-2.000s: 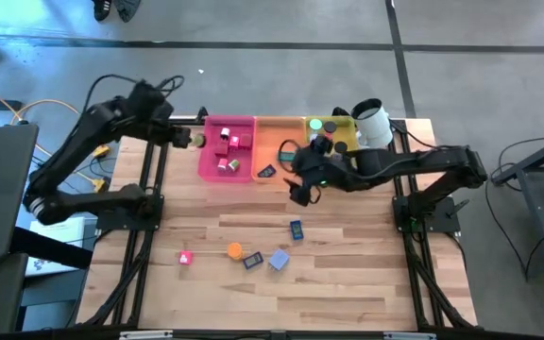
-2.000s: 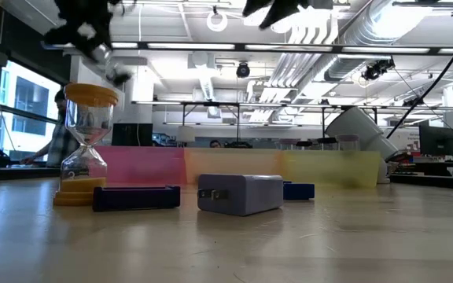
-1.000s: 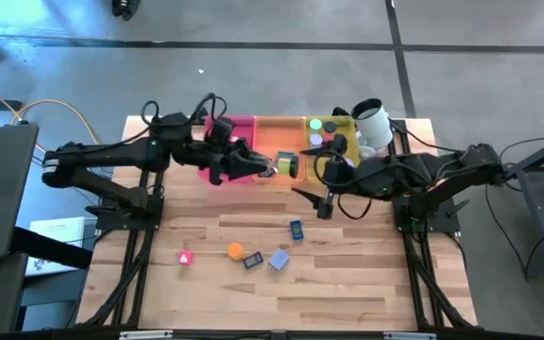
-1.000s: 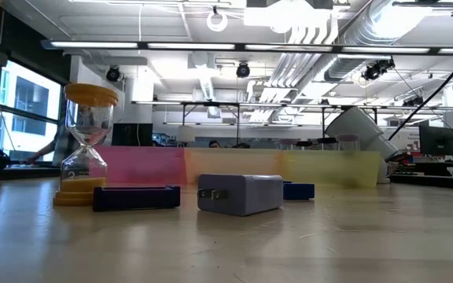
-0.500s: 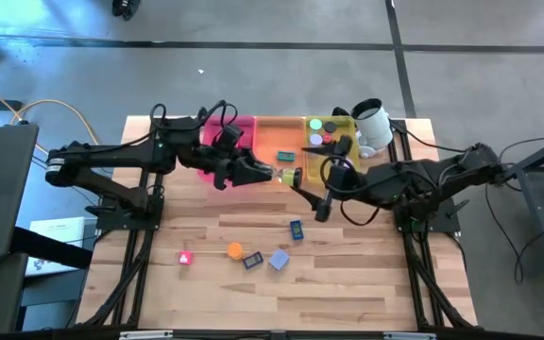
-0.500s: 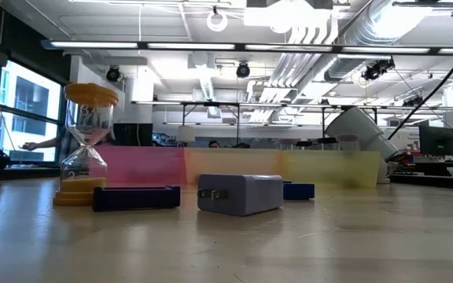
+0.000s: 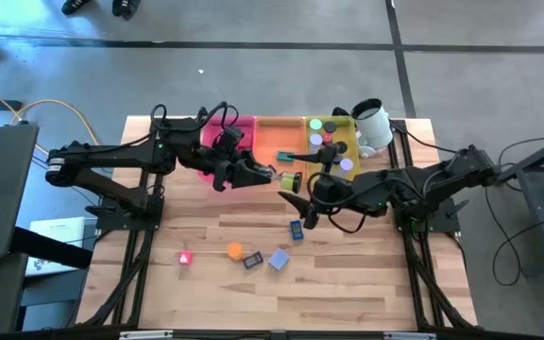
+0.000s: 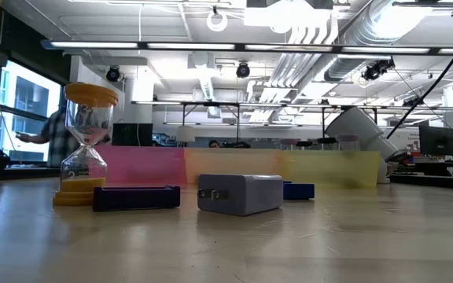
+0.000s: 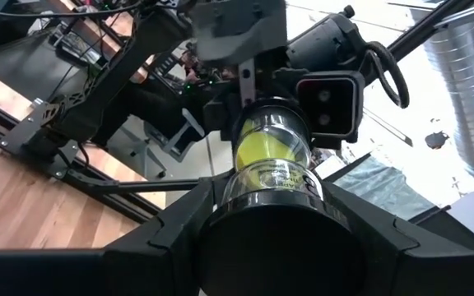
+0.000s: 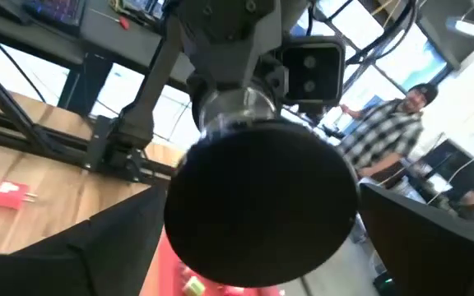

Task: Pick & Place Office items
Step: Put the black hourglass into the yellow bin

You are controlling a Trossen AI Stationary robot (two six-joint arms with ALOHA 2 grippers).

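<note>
Left gripper (image 7: 277, 176) grips clear black-capped hourglass (image 7: 289, 178) with yellow sand

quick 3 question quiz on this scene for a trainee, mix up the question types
1. True or false: the left gripper holds a clear tube with yellow filling.
2. Where is the lavender charger block? A: in the pink tray. B: on the bare wooden table. C: inside the white cup.
3. In one word, how do the fingers of the right gripper stand at the tube's black end?

Key: 1 true; 2 B; 3 open.
</note>
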